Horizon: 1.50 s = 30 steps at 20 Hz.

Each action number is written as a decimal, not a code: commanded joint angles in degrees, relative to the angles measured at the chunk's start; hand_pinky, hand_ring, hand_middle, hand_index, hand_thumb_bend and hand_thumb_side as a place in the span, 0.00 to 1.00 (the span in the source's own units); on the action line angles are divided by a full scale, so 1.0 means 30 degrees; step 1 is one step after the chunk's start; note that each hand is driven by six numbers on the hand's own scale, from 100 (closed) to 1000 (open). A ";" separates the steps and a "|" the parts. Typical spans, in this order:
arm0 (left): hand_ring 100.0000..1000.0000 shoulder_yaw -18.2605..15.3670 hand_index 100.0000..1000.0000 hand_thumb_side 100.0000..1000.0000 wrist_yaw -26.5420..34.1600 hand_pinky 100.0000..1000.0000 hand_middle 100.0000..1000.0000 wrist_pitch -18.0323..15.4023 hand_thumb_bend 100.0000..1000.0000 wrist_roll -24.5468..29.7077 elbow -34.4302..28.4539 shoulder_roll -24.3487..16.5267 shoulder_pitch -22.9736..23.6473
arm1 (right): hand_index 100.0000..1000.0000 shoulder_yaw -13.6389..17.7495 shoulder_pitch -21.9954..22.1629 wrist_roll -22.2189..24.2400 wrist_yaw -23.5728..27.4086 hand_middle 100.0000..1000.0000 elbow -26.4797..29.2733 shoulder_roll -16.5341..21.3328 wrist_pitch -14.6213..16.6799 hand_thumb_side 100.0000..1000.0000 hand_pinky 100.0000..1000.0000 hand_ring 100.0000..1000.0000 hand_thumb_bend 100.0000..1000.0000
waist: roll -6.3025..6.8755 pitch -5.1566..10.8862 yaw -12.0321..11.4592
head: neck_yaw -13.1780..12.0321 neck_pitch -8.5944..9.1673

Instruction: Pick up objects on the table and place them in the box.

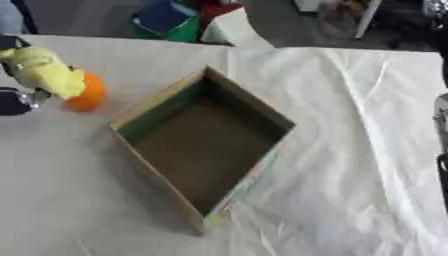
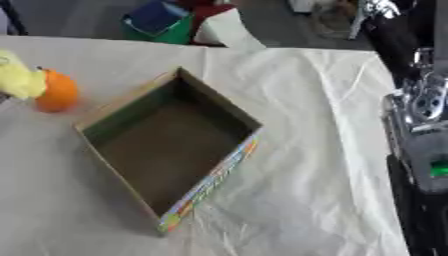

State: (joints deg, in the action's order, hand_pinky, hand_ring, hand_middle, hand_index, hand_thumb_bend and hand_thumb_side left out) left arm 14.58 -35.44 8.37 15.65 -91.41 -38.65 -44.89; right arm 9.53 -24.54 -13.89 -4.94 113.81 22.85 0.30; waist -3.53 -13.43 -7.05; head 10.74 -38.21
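An open cardboard box (image 1: 162,97) with a colourful printed side stands askew in the middle of the white cloth; its inside looks bare. At the far left a pale yellow, soft-looking object (image 1: 44,74) is held by my left hand (image 1: 16,100), whose dark and silver parts show round it at the view's edge. An orange round object (image 1: 87,94) lies on the cloth right beside the yellow one, touching or just behind it. Of my right arm (image 2: 424,125), only silver and black parts show along the right edge in the right eye view; its hand shows in part.
The white cloth (image 1: 350,150) is creased and covers the table to the right of and in front of the box. Beyond the far edge stand a green and blue container (image 1: 171,22) and a white piece (image 1: 229,29).
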 commanded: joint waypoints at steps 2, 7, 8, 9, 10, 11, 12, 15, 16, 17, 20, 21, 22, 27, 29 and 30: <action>0.45 0.0190 0.36 0.20 0.0019 0.26 0.33 0.0797 0.00 -0.0159 -0.2085 0.0583 -0.0993 | 0.75 0.0143 -0.0322 -0.0064 0.0041 0.41 0.0262 0.0268 0.0140 0.41 0.73 0.65 0.00 | 0.0156 0.0414 0.0067 | 0.0392 -0.0024; 0.45 0.0936 0.36 0.21 -0.0689 0.26 0.33 0.1174 0.00 0.0212 -0.3240 0.2463 -0.1788 | 0.75 0.0166 -0.0413 -0.0185 0.0034 0.41 0.0262 0.0212 0.0200 0.40 0.73 0.65 0.00 | 0.0205 0.0453 0.0167 | 0.0239 -0.0030; 0.45 0.1061 0.36 0.21 -0.0830 0.26 0.33 0.1200 0.00 0.0351 -0.3250 0.2896 -0.1883 | 0.75 0.0168 -0.0423 -0.0200 0.0029 0.41 0.0262 0.0203 0.0205 0.40 0.73 0.65 0.00 | 0.0222 0.0461 0.0182 | 0.0213 -0.0045; 0.45 0.1182 0.36 0.21 -0.0941 0.26 0.33 0.1211 0.00 0.0469 -0.3205 0.3317 -0.1954 | 0.75 0.0171 -0.0433 -0.0213 0.0026 0.41 0.0262 0.0192 0.0207 0.40 0.73 0.65 0.00 | 0.0237 0.0467 0.0192 | 0.0197 -0.0055; 0.45 0.1291 0.36 0.21 -0.1133 0.26 0.33 0.1198 0.00 0.0548 -0.3125 0.3671 -0.2003 | 0.75 0.0174 -0.0445 -0.0225 0.0023 0.41 0.0262 0.0184 0.0211 0.40 0.73 0.65 0.00 | 0.0253 0.0471 0.0199 | 0.0179 -0.0059; 0.45 0.1403 0.36 0.21 -0.1395 0.26 0.33 0.1157 0.00 0.0585 -0.3013 0.4023 -0.2029 | 0.75 0.0181 -0.0459 -0.0238 0.0018 0.41 0.0262 0.0177 0.0217 0.41 0.73 0.65 0.00 | 0.0272 0.0475 0.0204 | 0.0147 -0.0064; 0.46 0.1521 0.36 0.21 -0.1720 0.26 0.33 0.1083 0.00 0.0590 -0.2875 0.4358 -0.2034 | 0.75 0.0191 -0.0472 -0.0256 0.0013 0.41 0.0262 0.0173 0.0223 0.41 0.73 0.65 0.00 | 0.0293 0.0479 0.0203 | 0.0113 -0.0069; 0.46 0.1933 0.37 0.20 -0.2830 0.26 0.34 0.0711 0.00 0.0507 -0.2424 0.5229 -0.1947 | 0.75 0.0197 -0.0523 -0.0288 0.0007 0.41 0.0262 0.0145 0.0245 0.41 0.73 0.65 0.00 | 0.0359 0.0468 0.0207 | 0.0059 -0.0073; 0.46 0.2091 0.37 0.20 -0.3183 0.27 0.34 0.0559 0.00 0.0502 -0.2260 0.5454 -0.1899 | 0.75 0.0189 -0.0533 -0.0284 0.0008 0.41 0.0262 0.0138 0.0245 0.41 0.73 0.65 0.00 | 0.0374 0.0458 0.0211 | 0.0104 -0.0074; 0.46 0.2245 0.37 0.20 -0.3496 0.27 0.34 0.0411 0.00 0.0514 -0.2094 0.5653 -0.1849 | 0.75 0.0180 -0.0542 -0.0278 0.0010 0.41 0.0262 0.0131 0.0243 0.41 0.73 0.65 0.00 | 0.0387 0.0447 0.0215 | 0.0158 -0.0063; 0.47 0.2674 0.38 0.19 -0.4468 0.27 0.35 -0.0012 0.00 0.0595 -0.1565 0.6206 -0.1725 | 0.75 0.0160 -0.0565 -0.0258 0.0018 0.41 0.0262 0.0106 0.0237 0.41 0.73 0.65 0.00 | 0.0423 0.0410 0.0216 | 0.0244 0.0015; 0.47 0.2835 0.38 0.19 -0.4786 0.28 0.35 -0.0165 0.00 0.0639 -0.1396 0.6347 -0.1707 | 0.75 0.0149 -0.0573 -0.0244 0.0024 0.41 0.0262 0.0092 0.0233 0.41 0.73 0.65 0.00 | 0.0428 0.0397 0.0213 | 0.0243 0.0030; 0.47 0.3013 0.38 0.19 -0.5079 0.28 0.36 -0.0331 0.00 0.0704 -0.1213 0.6480 -0.1687 | 0.75 0.0131 -0.0581 -0.0221 0.0032 0.41 0.0262 0.0077 0.0229 0.41 0.74 0.65 0.00 | 0.0435 0.0383 0.0219 | 0.0227 0.0031; 0.48 0.3570 0.39 0.18 -0.6299 0.29 0.37 -0.1006 0.00 0.0965 -0.0273 0.6968 -0.1682 | 0.75 0.0100 -0.0580 -0.0149 0.0052 0.41 0.0262 0.0037 0.0206 0.41 0.74 0.65 0.00 | 0.0456 0.0337 0.0253 | 0.0150 0.0035; 0.48 0.3588 0.39 0.18 -0.6441 0.29 0.37 -0.1114 0.00 0.0927 -0.0130 0.7025 -0.1687 | 0.75 0.0102 -0.0578 -0.0144 0.0053 0.41 0.0262 0.0035 0.0204 0.41 0.74 0.65 0.00 | 0.0456 0.0335 0.0253 | 0.0148 0.0036; 0.48 0.3590 0.39 0.18 -0.6472 0.29 0.37 -0.1144 0.00 0.0908 -0.0091 0.7038 -0.1689 | 0.75 0.0102 -0.0578 -0.0144 0.0054 0.41 0.0262 0.0035 0.0204 0.41 0.74 0.65 0.00 | 0.0456 0.0335 0.0253 | 0.0148 0.0036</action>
State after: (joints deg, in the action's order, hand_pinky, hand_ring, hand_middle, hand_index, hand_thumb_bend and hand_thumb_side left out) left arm 25.59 -54.32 5.34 18.46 -91.34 -17.55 -49.09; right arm 9.52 -25.49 -14.46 -4.92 113.81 22.18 0.83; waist -2.23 -13.29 -6.36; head 11.24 -38.23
